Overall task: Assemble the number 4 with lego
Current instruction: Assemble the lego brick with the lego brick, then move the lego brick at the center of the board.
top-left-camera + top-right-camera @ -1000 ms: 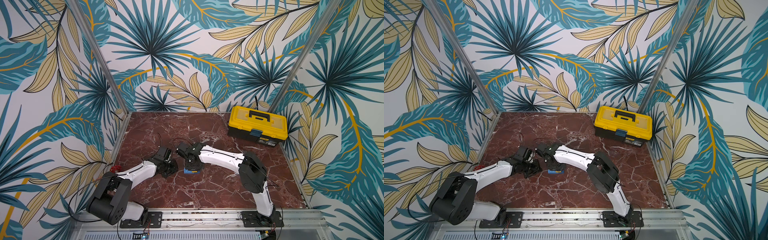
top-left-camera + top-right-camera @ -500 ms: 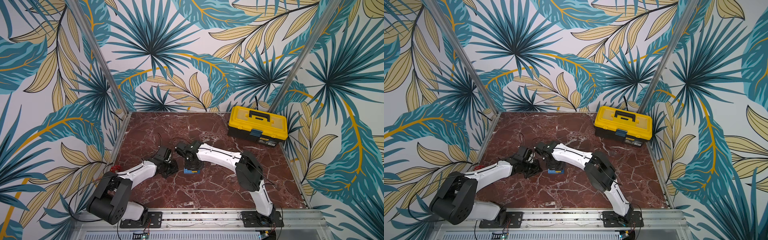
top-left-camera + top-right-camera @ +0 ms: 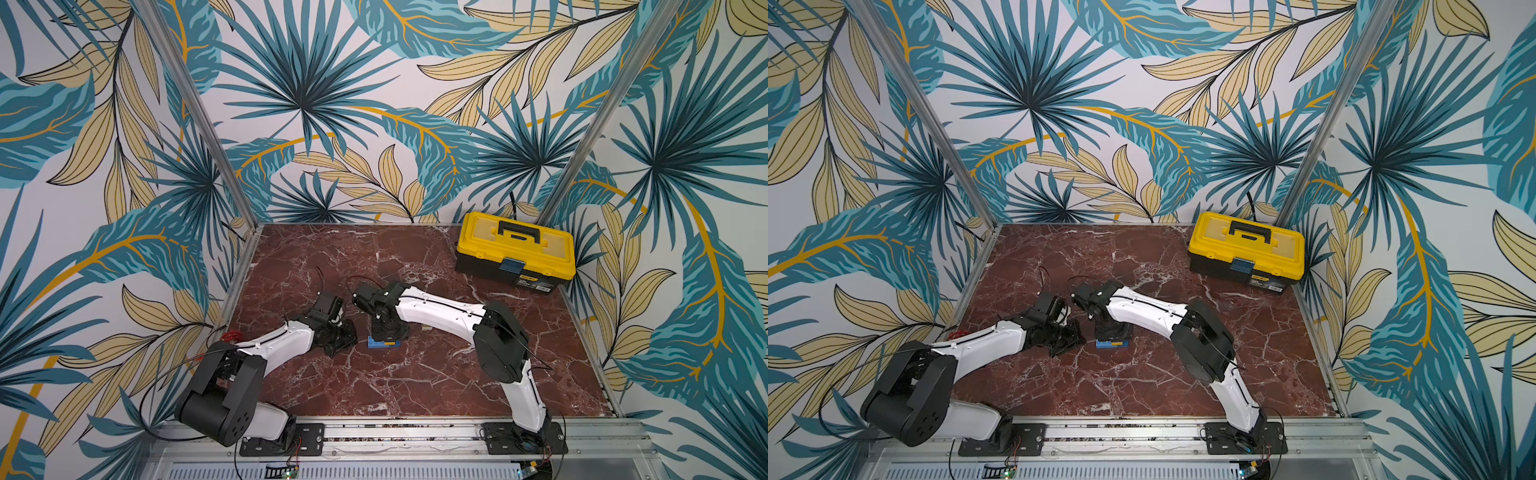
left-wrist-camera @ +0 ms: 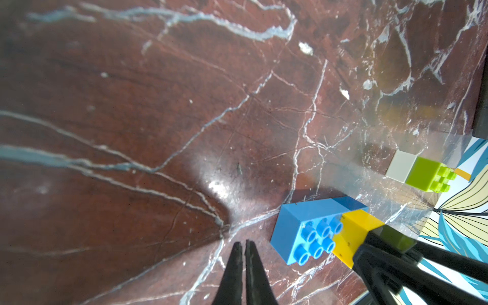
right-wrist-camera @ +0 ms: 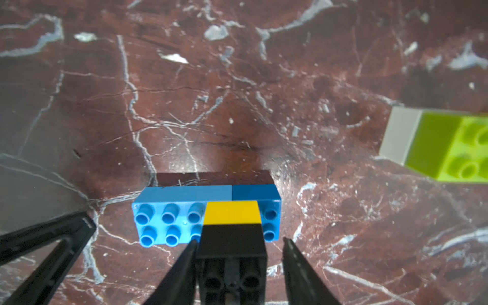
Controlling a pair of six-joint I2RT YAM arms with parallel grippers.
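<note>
The lego build stands on the marble floor: a long light-blue brick [image 5: 171, 208] [image 3: 384, 343] [image 3: 1112, 344] with a dark-blue brick [image 5: 254, 191] against its right end. A yellow brick [image 5: 231, 212] [image 4: 353, 232] sits on it, and a black brick [image 5: 232, 241] tops the yellow one. My right gripper [image 5: 239, 241] [image 3: 388, 330] is open astride the black brick; one finger touches it, the other stands clear. My left gripper [image 4: 243, 243] [image 3: 345, 336] is shut and empty, just beside the blue brick. A white-and-lime-green stack [image 5: 435, 145] [image 4: 420, 171] stands upright nearby.
A yellow-and-black toolbox [image 3: 515, 251] [image 3: 1246, 249] stands shut at the back right corner. Metal rails and leaf-patterned walls close in the floor [image 3: 374, 386] on three sides. Both arms meet low over the middle of the floor.
My right gripper's jaws have spread apart from the black brick, which stays on the stack. The left gripper has stayed shut in place.
</note>
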